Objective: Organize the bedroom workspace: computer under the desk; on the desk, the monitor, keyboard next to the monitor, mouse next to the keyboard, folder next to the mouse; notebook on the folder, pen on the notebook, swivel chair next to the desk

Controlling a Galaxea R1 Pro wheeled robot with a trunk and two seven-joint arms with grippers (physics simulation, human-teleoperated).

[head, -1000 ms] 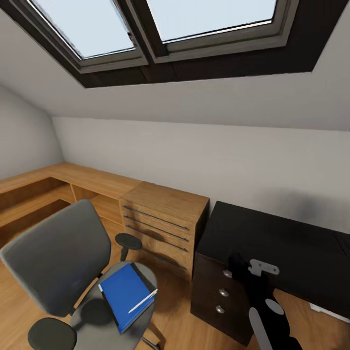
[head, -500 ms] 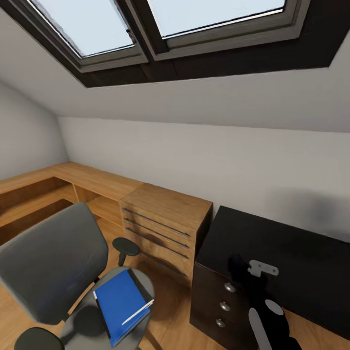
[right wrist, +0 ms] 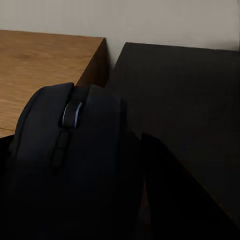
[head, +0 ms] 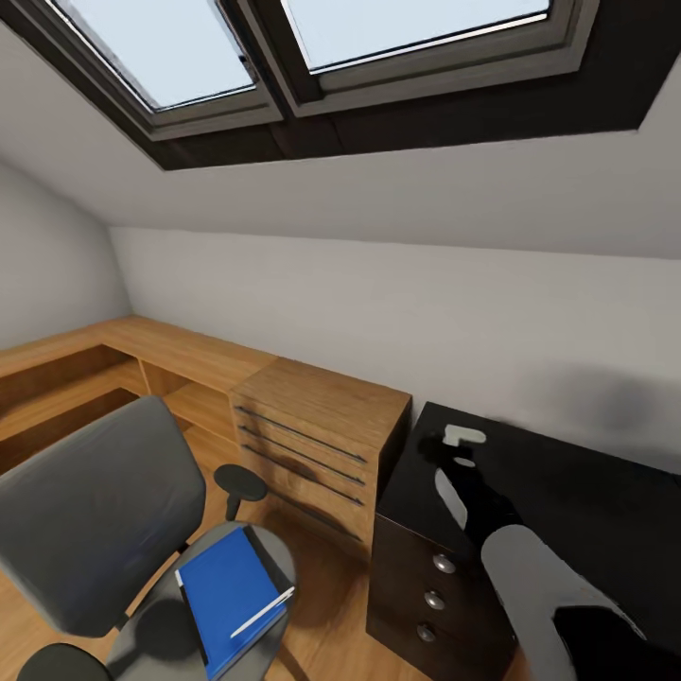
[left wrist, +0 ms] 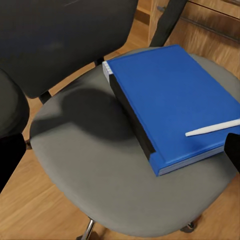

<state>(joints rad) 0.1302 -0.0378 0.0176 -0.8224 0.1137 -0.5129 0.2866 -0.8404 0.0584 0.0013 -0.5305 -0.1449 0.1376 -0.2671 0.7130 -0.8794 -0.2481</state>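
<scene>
We see the blue folder [left wrist: 172, 97] lying flat on the grey seat of the swivel chair [head: 90, 515], with its dark spine [left wrist: 131, 117] along one edge and the white pen [left wrist: 212, 128] resting on top. A dark mouse [right wrist: 70, 150] sits close above the black tabletop [head: 577, 492].

Grey swivel chair [left wrist: 95, 165] seat below left tool, carrying blue folder [left wrist: 170, 95]; black tabletop [right wrist: 185, 95] beneath right tool.
</scene>
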